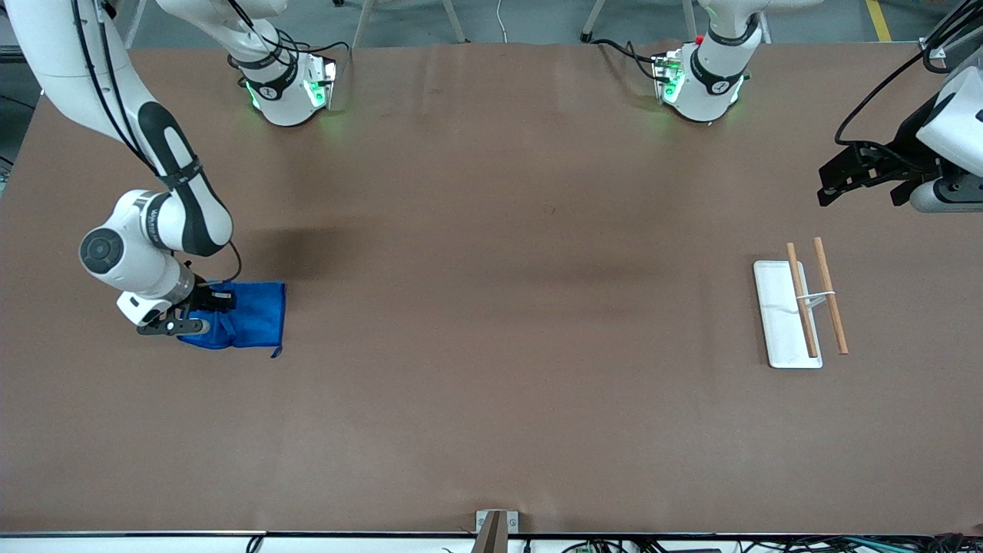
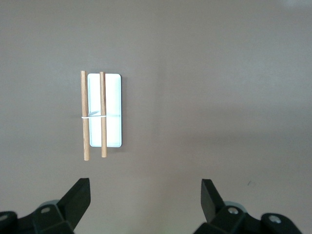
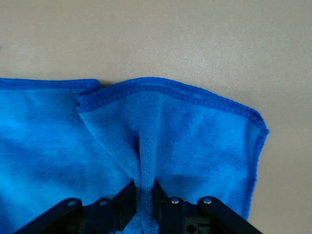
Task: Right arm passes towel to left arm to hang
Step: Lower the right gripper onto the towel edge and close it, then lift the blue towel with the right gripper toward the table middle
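The bright blue towel (image 1: 249, 315) lies on the brown table at the right arm's end. My right gripper (image 1: 206, 301) is down on the towel's edge and shut on a pinched ridge of it. In the right wrist view the towel (image 3: 195, 131) bunches up into a fold between the fingers (image 3: 127, 195). My left gripper (image 1: 860, 178) hangs open and empty in the air at the left arm's end of the table. In the left wrist view its gripper (image 2: 145, 192) shows two fingers wide apart over bare table.
A white tray (image 1: 779, 322) with two wooden rods (image 1: 831, 305) lies at the left arm's end, nearer the front camera than the left gripper; it also shows in the left wrist view (image 2: 113, 97). A metal bracket (image 1: 495, 526) sits at the table's front edge.
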Tool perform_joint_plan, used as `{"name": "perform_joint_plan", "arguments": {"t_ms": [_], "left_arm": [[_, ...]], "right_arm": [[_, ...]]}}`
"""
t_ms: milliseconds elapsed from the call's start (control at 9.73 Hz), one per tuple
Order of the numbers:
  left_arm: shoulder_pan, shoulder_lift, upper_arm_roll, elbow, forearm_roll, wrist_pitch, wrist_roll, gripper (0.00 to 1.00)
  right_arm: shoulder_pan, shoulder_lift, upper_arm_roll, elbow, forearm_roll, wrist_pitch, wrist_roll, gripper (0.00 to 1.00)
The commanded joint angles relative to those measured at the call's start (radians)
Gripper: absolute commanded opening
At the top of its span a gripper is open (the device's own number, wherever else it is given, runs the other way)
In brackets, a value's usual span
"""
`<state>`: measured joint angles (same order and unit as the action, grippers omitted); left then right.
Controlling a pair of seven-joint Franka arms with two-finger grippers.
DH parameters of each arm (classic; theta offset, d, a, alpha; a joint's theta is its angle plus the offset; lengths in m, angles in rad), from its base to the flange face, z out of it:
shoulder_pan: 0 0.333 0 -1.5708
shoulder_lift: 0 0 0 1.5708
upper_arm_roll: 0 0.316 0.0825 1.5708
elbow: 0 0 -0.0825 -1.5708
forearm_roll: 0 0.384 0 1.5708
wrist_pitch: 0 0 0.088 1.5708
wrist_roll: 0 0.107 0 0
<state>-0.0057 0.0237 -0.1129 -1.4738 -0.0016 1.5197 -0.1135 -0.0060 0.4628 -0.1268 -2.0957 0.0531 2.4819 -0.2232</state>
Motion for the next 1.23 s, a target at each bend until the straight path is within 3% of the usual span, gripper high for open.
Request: {"name": "perform_joint_plan", "arguments": {"t_ms": [0,411,616,925,1130], "left_arm": [[0.001,0.015,-0.004,-0.016,0.017,-0.012,0.009,1.00],[0.003,0.016,-0.004,-0.017,0.018,-0.012,0.009,1.00],[0.003,0.016,-0.004,-0.017,0.019,-0.012,0.011,1.00],[0.003,0.021,-0.004,-0.016,0.018,-0.012,0.011,1.00],[0.003,0.021,-0.004,-0.016,0.019,-0.012,0.011,1.00]], "right_arm": [[0.004,-0.064,0.001,0.098,0.013,-0.199,-0.010,0.01],[0.047,-0.128,0.024,0.313,0.125,-0.564,0.095,0.01],[0.046,-0.147,0.152,0.376,0.149,-0.617,0.270,0.01],[0.049,-0.148,0.297,0.384,0.519,-0.566,0.292,0.01],[0.052,-0.147,0.422,0.381,0.711,-0.480,0.278,0.01]]}}
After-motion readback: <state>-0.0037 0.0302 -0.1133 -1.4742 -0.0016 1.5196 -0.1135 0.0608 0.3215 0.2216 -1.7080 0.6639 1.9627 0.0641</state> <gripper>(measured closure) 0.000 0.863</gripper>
